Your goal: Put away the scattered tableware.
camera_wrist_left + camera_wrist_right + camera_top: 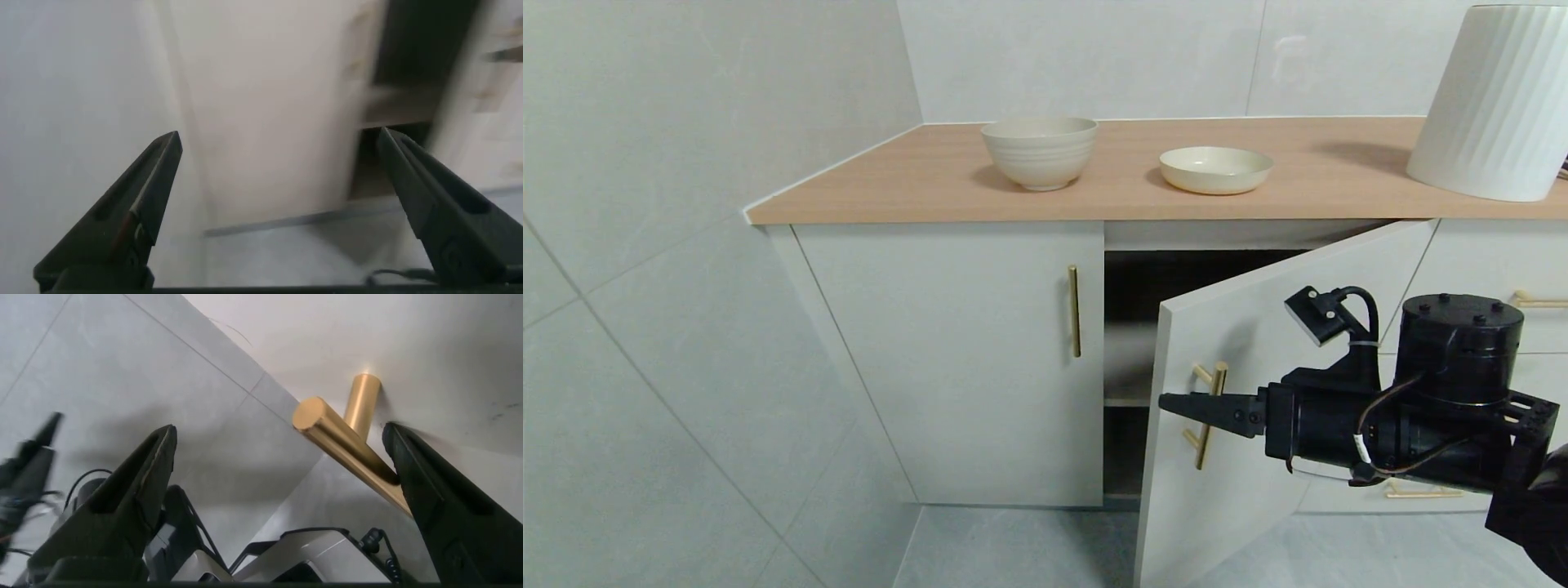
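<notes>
**Spreading wide at the door pull, tableware up on the counter**

The right gripper (1170,403) sits level with the front face of the open cabinet door (1258,318), its tips at the door's brass handle (1207,415). In the right wrist view the right gripper (278,431) has its jaws spread far apart, with the handle (353,449) between them, closer to one finger. Nothing is clamped, and whether that finger touches the bar cannot be told.

The left gripper (278,133) is also spread wide and holds nothing. It faces the cabinet front on the robot's left of the open door, where the closed door (270,106) and a shelf (392,106) show blurred.

Both pieces of tableware stand on the wooden countertop (898,184), above the open door. The deep bowl (1040,151) is above and to the robot's left of the door's free edge. The shallow dish (1215,169) is almost straight above that edge, apart from the bowl. A white ribbed container (1494,106) stands on the countertop above the door's hinge side. Behind the open door the cabinet is dark, with a pale shelf (1129,359) inside.
</notes>
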`<state>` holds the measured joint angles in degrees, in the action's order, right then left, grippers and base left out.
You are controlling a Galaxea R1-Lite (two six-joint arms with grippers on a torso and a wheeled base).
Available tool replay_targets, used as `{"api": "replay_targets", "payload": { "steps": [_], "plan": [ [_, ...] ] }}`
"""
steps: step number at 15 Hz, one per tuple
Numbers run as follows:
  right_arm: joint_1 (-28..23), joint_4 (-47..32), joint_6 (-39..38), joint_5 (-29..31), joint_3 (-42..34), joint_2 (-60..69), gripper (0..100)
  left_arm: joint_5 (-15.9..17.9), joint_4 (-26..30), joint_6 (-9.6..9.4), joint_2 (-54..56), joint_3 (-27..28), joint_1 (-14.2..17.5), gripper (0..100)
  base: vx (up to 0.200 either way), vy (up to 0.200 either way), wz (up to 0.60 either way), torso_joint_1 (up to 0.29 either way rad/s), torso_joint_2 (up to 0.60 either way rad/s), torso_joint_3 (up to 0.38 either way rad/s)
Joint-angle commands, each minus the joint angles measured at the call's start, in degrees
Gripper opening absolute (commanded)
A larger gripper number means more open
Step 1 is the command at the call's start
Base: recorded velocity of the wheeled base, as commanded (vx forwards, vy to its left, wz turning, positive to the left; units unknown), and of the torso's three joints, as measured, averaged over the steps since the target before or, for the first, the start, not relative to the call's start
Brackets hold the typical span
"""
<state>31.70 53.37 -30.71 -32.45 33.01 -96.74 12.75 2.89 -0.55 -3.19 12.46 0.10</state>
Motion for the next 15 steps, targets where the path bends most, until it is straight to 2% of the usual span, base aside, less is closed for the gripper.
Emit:
{"api": "replay_targets", "payload": {
  "steps": [1,2,3,4,5,6,7,8,9,10,11,14,15],
  "plan": [
    [-0.1,0.1,0.0,0.1,0.0,0.3,100,11.1,2.7,0.28,-19.0,12.6,0.0,100,0.0,0.0,0.0,0.0,0.0,0.0],
    [-0.1,0.0,0.0,0.1,-0.1,0.6,100,15.1,2.6,0.46,-26.7,16.8,0.0,100,0.0,0.0,0.0,0.0,0.0,0.0],
    [0.0,0.0,0.0,0.1,-0.1,0.6,100,17.2,2.3,1.34,-34.1,20.5,-0.2,100,0.0,0.0,0.0,0.0,0.0,0.0],
    [0.0,0.0,0.0,0.1,-0.1,0.6,100,17.9,1.6,1.78,-41.0,23.2,-1.2,100,0.0,0.0,0.0,0.0,0.0,0.0],
    [-0.1,0.1,0.0,0.1,-0.3,0.6,100,17.9,-1.0,2.04,-49.2,25.4,-5.0,100,0.0,0.0,0.0,0.0,0.0,0.0],
    [0.0,0.1,0.0,0.1,-0.3,0.7,100,17.9,-6.0,3.1,-56.1,25.8,-7.7,100,0.0,0.0,0.0,0.0,0.0,0.0],
    [0.0,0.1,0.0,0.1,-0.4,0.7,100,17.9,-10.8,4.33,-61.3,25.6,-9.3,100,0.0,0.0,0.0,0.0,0.0,0.0],
    [0.0,0.1,0.0,0.1,-0.4,0.7,100,17.7,-16.2,5.38,-67.4,25.2,-12.4,100,0.0,0.0,0.0,0.0,0.0,0.0],
    [0.0,0.0,0.0,0.1,-0.4,0.7,100,17.7,-18.6,6.17,-70.3,24.7,-13.7,100,0.0,0.0,0.0,0.0,0.0,0.0],
    [0.0,0.0,0.0,0.0,-0.4,0.3,100,17.7,-23.1,6.35,-76.0,21.6,-16.4,100,0.0,0.0,0.0,0.0,0.0,0.0],
    [0.0,0.0,0.0,0.0,-0.4,0.1,100,17.7,-25.4,6.44,-78.3,20.0,-17.4,100,0.0,0.0,0.0,0.0,0.0,0.0],
    [0.0,0.1,0.1,0.1,-0.4,-0.2,100,17.4,-43.4,7.49,-89.6,12.3,-19.6,100,0.0,0.0,0.0,0.0,0.0,0.0],
    [0.0,0.0,0.1,0.1,-0.5,-0.2,100,17.3,-46.3,9.34,-90.9,11.6,-20.7,100,0.0,0.0,0.0,0.0,0.0,0.0]
  ]
}}
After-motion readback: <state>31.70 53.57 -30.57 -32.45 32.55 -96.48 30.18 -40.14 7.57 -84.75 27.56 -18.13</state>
